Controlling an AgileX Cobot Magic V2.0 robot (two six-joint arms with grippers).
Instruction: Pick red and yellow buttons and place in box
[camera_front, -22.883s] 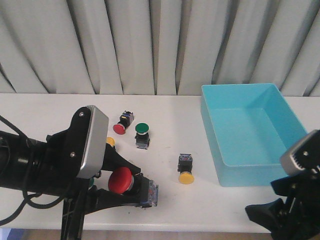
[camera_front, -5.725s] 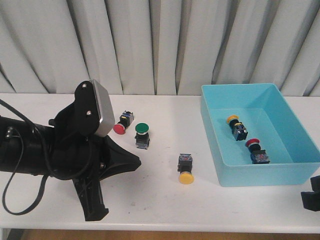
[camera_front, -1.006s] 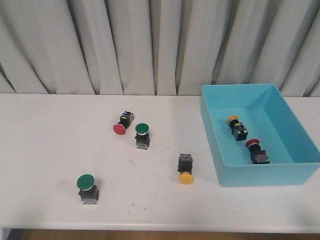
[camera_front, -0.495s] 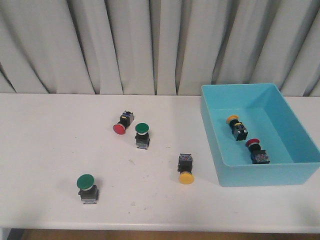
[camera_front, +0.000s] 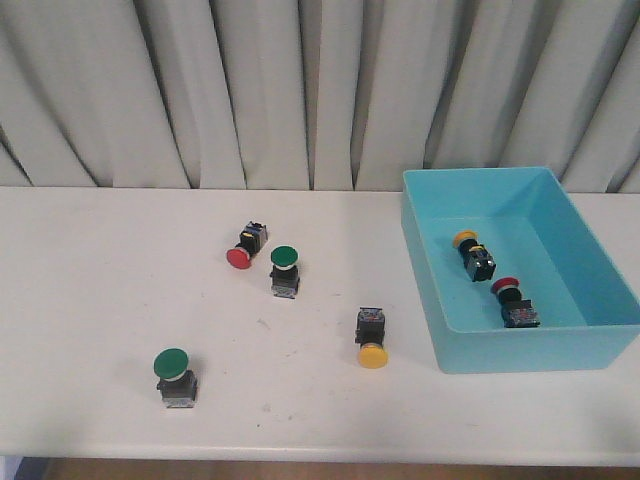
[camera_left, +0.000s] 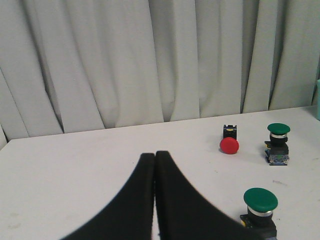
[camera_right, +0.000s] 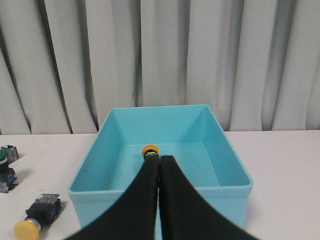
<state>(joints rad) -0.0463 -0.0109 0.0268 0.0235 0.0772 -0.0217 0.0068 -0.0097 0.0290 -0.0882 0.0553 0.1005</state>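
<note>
Overall, a smooth white table (camera_front: 100, 290) stands before pleated pale curtains (camera_front: 250, 90). Left to right: a domed red button (camera_front: 246, 247) on its side, a yellow button (camera_front: 371, 339) on its blocky black body, then the glossy turquoise box (camera_front: 520, 355) holding one yellow-capped button (camera_front: 472, 254) and one red-capped button (camera_front: 514, 302). Both the left gripper (camera_left: 154, 156) and right gripper (camera_right: 160, 160) are closed, empty.

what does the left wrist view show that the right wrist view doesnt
Only the left wrist view shows the shut left tool, the red button on the table and the nearer green button. Only the right wrist view shows the shut right tool, the yellow button on the table and the box holding a yellow button. Both show the white table and the curtain.
</note>
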